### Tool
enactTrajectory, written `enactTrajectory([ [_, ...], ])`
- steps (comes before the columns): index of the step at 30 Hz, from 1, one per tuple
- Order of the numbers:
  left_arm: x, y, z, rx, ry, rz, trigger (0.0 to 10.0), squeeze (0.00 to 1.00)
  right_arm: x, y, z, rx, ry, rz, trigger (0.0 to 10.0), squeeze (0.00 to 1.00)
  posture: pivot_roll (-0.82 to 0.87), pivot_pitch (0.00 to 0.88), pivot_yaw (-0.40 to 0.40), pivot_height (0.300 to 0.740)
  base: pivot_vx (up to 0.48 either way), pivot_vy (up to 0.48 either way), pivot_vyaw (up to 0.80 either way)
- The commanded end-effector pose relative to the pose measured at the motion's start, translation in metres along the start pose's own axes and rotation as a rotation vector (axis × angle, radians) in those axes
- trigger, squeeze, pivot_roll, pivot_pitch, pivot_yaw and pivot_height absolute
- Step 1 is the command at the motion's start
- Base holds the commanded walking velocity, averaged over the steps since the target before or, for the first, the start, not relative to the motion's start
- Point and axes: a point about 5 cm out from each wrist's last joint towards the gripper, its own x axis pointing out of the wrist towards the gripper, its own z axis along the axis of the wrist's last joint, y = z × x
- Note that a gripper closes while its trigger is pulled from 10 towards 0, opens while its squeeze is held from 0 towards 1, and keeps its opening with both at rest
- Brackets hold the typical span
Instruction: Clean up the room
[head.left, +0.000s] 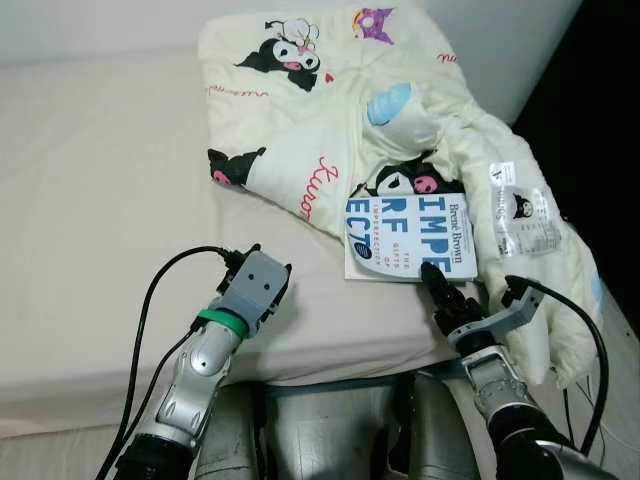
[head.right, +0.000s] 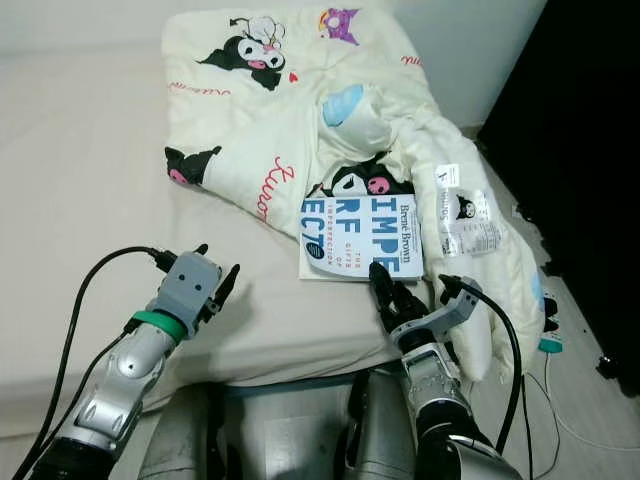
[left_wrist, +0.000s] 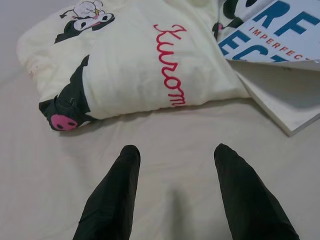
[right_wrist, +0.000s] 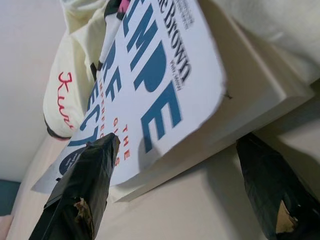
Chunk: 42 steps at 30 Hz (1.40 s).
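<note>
Right tool (right_wrist: 175, 165), fingers wide, straddles the "Brené Brown" book (head.left: 405, 238) corner.

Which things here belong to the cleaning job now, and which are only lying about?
Belonging to the job:
- white paperback book with blue letters, lying on the bed
- right gripper, open, fingers at the book's near edge
- cream cartoon-print blanket, crumpled, against the book

Just lying about:
- beige bed sheet
- left gripper, open, above the sheet
- cables on the floor

Book (head.left: 410, 238) on bed (head.left: 100, 200), against blanket (head.left: 300, 110)
</note>
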Motion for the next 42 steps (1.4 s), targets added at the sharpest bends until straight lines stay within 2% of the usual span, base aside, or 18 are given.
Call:
enactTrajectory([
  [1,-0.006,0.000,-0.006,0.012,0.033,-0.011,10.0,0.00,-0.001,0.000,-0.005,0.022,0.021,0.013,10.0,0.00,0.22,0.227,0.099,0.586,0.000,0.000,0.00],
  [3,-0.007,0.002,-0.006,0.019,0.038,-0.012,10.0,0.00,0.003,0.005,-0.006,0.056,0.038,0.062,10.0,0.00,0.23,0.229,0.105,0.586,0.000,0.000,0.00],
  [7,-0.007,0.003,-0.005,0.022,0.037,-0.014,10.0,0.00,0.004,0.005,-0.007,0.085,0.038,0.043,10.0,0.00,0.23,0.227,0.108,0.586,0.000,0.000,0.00],
  [9,-0.006,0.005,-0.003,0.024,0.036,-0.011,10.0,0.00,0.002,0.000,-0.010,0.151,0.024,-0.030,10.0,0.00,0.24,0.226,0.110,0.586,0.000,0.000,0.00],
  [15,-0.006,0.004,-0.002,0.024,0.035,-0.012,10.0,0.00,-0.001,-0.005,-0.011,0.190,0.018,-0.089,10.0,0.00,0.24,0.224,0.111,0.586,0.000,0.000,0.00],
  [19,-0.006,0.004,-0.001,0.024,0.037,-0.013,10.0,0.00,0.001,-0.004,-0.010,0.181,0.030,-0.080,10.0,0.00,0.24,0.226,0.110,0.586,0.000,0.000,0.00],
  [21,-0.006,0.004,0.000,0.024,0.038,-0.013,10.0,0.00,0.011,0.005,-0.002,0.142,0.031,-0.021,10.0,0.00,0.24,0.225,0.108,0.586,0.000,0.000,0.00],
  [22,-0.006,0.004,0.000,0.024,0.038,-0.013,10.0,0.00,0.011,0.005,-0.002,0.142,0.031,-0.021,10.0,0.00,0.24,0.225,0.108,0.586,0.000,0.000,0.00],
  [25,-0.006,0.003,0.001,0.021,0.037,-0.010,10.0,0.00,0.030,0.027,0.014,0.064,0.018,0.117,10.0,0.00,0.24,0.222,0.106,0.586,0.000,0.000,0.00],
  [26,-0.006,0.003,0.001,0.021,0.037,-0.010,10.0,0.00,0.030,0.027,0.014,0.064,0.018,0.117,10.0,0.00,0.24,0.222,0.106,0.586,0.000,0.000,0.00],
  [28,-0.006,0.003,0.001,0.021,0.037,-0.008,10.0,0.00,0.042,0.043,0.022,0.038,-0.005,0.210,10.0,0.00,0.23,0.221,0.104,0.586,0.000,0.000,0.00],
  [30,-0.006,0.003,0.000,0.021,0.037,-0.008,10.0,0.00,0.046,0.050,0.024,0.029,-0.014,0.251,10.0,0.00,0.23,0.220,0.102,0.586,0.000,0.000,0.00],
  [32,-0.006,0.003,0.000,0.021,0.037,-0.008,10.0,0.00,0.046,0.050,0.024,0.029,-0.014,0.251,10.0,0.00,0.23,0.220,0.102,0.586,0.000,0.000,0.00],
  [33,-0.006,0.003,0.000,0.020,0.038,-0.007,10.0,0.00,0.049,0.056,0.025,0.029,-0.023,0.283,10.0,0.00,0.23,0.220,0.101,0.586,0.000,0.000,0.00],
  [38,-0.005,0.002,0.001,0.019,0.039,-0.008,10.0,0.00,0.049,0.060,0.018,0.032,-0.016,0.294,10.0,0.00,0.22,0.218,0.101,0.586,0.000,0.000,0.00],
  [40,-0.005,0.002,0.001,0.018,0.037,-0.011,10.0,0.00,0.043,0.050,0.007,0.054,0.011,0.230,10.0,0.00,0.22,0.216,0.101,0.586,0.000,0.000,0.00],
  [41,-0.004,0.001,0.002,0.017,0.036,-0.012,10.0,0.00,0.039,0.045,0.003,0.066,0.017,0.193,9.4,0.00,0.22,0.215,0.101,0.586,0.000,0.000,0.00],
  [42,-0.004,0.001,0.002,0.017,0.036,-0.012,10.0,0.00,0.039,0.045,0.003,0.066,0.017,0.193,9.4,0.00,0.22,0.215,0.101,0.586,0.000,0.000,0.00],
])
